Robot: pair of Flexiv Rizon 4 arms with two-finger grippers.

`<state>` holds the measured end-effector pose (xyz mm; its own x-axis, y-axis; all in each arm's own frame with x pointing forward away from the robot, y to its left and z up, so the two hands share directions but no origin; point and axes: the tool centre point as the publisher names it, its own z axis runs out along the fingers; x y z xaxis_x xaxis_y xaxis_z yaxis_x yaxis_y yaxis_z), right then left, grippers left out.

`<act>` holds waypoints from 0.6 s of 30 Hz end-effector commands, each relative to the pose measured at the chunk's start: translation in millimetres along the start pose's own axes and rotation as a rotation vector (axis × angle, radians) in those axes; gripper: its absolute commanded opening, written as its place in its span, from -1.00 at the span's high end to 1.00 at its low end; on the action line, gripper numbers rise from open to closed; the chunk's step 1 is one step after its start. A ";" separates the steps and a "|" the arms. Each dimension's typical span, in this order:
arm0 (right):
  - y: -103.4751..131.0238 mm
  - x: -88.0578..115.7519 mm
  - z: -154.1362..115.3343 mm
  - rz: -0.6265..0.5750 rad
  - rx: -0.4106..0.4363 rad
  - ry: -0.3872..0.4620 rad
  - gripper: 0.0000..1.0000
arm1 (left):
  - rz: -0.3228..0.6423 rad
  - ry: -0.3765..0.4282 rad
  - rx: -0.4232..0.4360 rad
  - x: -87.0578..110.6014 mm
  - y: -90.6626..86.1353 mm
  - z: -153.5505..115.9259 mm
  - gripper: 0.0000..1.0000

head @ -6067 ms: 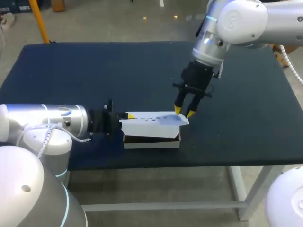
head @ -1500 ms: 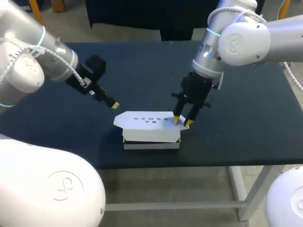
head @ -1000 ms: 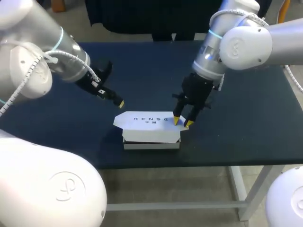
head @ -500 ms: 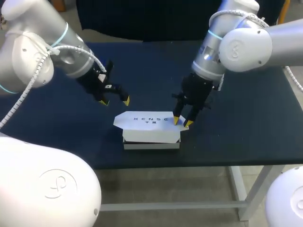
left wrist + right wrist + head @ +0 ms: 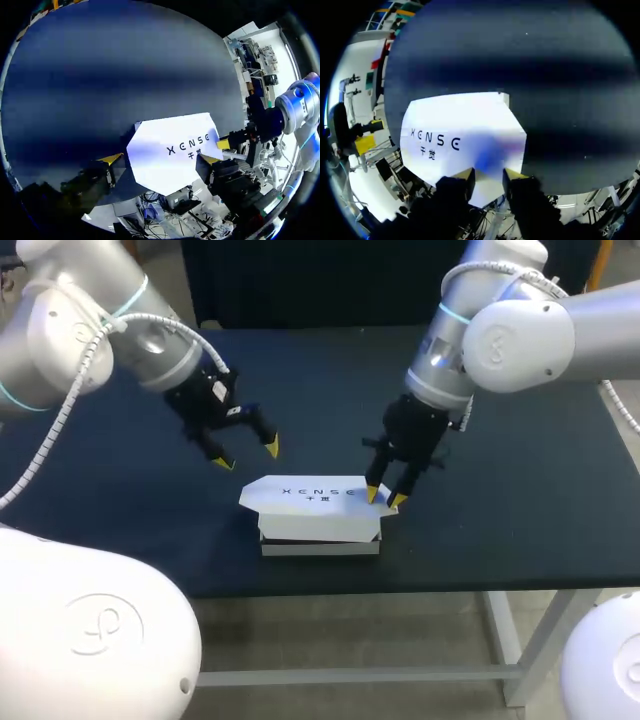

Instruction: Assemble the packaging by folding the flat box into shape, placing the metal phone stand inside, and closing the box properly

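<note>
The white box (image 5: 318, 512) sits under the right fingers. Its lid is laid over, with the pointed left end jutting past the base. The phone stand is not visible and is presumably inside. The right gripper (image 5: 384, 499) has its 2 fingers narrowly parted, grasping nothing, tips pressing the lid's right end. Just behind the lid's left end the left gripper (image 5: 248, 455) hovers, fingers spread wide and empty. If the left pushes that end against mere downward pressure, the box could slide or the lid buckle. The dark blue table (image 5: 330, 380) stretches beyond both grippers.
</note>
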<state>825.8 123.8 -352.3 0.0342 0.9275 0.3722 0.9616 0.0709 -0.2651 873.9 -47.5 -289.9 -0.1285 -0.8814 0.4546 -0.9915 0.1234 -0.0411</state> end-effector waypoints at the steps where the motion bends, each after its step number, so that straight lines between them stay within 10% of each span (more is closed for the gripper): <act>1: -0.9 0.5 0.4 0.001 -0.002 0.000 0.18 | -0.025 -0.053 -0.103 7.5 0.0 10.0 -0.61; 18: -1.1 -0.5 3.8 0.015 -0.019 -0.006 0.23 | -0.094 -0.176 -0.138 11.8 32.5 38.6 -0.38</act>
<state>826.0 124.1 -354.9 0.0467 0.9298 0.3651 0.9642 0.0536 -0.2598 841.1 -70.0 -319.5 -0.0496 -0.9505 0.3069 -0.9884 0.0909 0.1217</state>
